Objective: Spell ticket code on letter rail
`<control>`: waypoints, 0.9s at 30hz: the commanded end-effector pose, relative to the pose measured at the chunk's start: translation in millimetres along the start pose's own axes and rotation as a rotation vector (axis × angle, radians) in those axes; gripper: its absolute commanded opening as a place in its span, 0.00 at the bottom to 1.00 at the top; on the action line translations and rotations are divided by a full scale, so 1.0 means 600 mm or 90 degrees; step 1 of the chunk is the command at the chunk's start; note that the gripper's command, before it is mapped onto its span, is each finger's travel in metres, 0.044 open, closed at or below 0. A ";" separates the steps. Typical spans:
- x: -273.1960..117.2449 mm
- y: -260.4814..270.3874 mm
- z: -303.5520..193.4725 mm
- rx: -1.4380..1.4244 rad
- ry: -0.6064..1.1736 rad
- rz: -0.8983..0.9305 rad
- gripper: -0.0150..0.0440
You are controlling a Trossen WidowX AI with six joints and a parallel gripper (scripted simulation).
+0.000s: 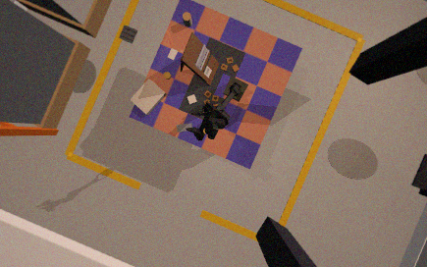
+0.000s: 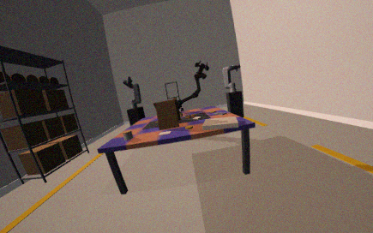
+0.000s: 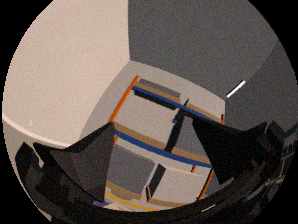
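Note:
The brown board (image 1: 190,54) (image 2: 166,116) stands tilted on the checkered counter; its pale rail strip (image 1: 202,57) shows from above, with a white card (image 1: 207,72) near one end. Letter tiles, small and orange-brown, lie in two groups on the dark mat, one group (image 1: 230,60) beside the board and one (image 1: 215,98) near the arm. Their letters are too small to read. Another white card (image 1: 191,99) lies on the mat; no print is legible, and I cannot tell which card is the ticket. My gripper (image 2: 202,64) (image 3: 154,123) is open and empty, raised high above the counter, facing the room.
A beige block (image 1: 148,96) (image 2: 220,123) lies at the counter's edge. A small yellow-brown disc (image 1: 167,76) (image 2: 189,127), a white card (image 1: 172,54) (image 2: 165,133) and a cylinder (image 1: 186,20) (image 2: 128,135) stand or lie behind the board.

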State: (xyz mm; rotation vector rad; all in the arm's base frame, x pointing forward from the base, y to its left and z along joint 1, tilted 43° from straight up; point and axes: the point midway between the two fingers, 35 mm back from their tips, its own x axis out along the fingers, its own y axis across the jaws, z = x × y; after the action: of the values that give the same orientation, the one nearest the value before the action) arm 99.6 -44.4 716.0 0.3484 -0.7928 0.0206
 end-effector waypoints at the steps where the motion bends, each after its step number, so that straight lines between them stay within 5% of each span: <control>1: 0.000 -0.001 0.000 0.005 0.000 0.000 0.98; 15: -0.044 -0.252 -0.006 0.067 0.010 -0.151 1.00; 27: -0.138 -0.534 -0.177 0.071 0.180 -0.308 1.00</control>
State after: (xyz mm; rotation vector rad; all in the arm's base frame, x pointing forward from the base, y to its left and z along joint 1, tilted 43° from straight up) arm 141.8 -282.8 542.5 0.6045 -0.5271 -0.3171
